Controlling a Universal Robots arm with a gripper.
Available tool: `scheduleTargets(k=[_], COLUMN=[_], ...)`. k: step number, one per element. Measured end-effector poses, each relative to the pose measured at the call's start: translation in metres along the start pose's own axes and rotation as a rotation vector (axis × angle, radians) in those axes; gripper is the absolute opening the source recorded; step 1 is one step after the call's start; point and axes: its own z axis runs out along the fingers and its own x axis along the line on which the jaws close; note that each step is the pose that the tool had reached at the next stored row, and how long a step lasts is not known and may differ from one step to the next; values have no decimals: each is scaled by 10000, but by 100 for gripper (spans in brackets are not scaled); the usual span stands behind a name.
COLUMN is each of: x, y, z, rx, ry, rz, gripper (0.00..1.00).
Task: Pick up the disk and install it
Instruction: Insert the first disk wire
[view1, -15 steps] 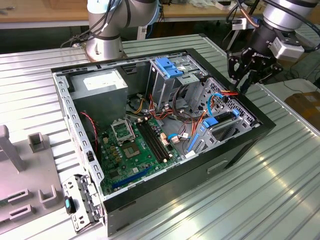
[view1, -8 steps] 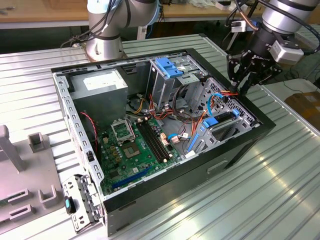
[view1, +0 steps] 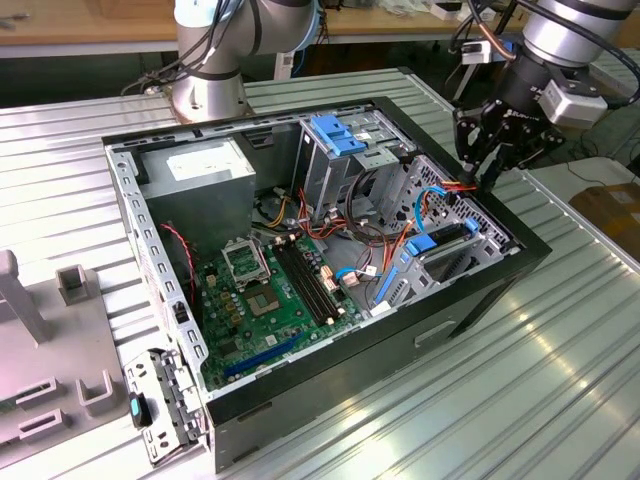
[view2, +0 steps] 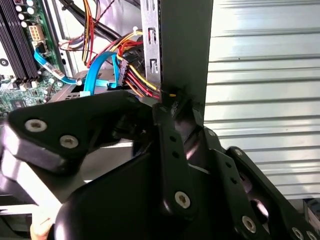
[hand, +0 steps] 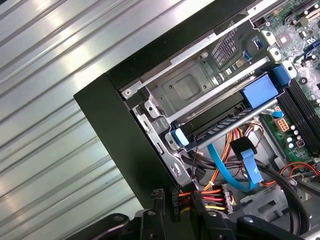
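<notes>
Sitting in the metal bay (hand: 190, 87), your disk (hand: 220, 121) shows a dark edge between blue plastic rails (hand: 260, 92). Your gripper (view1: 488, 178) hangs at the rim of the case (view1: 330, 385); you cannot tell how open

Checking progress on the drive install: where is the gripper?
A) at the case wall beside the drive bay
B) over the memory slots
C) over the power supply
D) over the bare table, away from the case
A: in the exterior view the gripper sits at the computer case's wall, by the drive bay and its orange cables.
</notes>
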Motion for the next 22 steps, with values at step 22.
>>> scheduleTargets(k=[22], x=[14], y=[-10], z=[-87], rx=[-152], ry=[39], rz=[2086], gripper=[17])
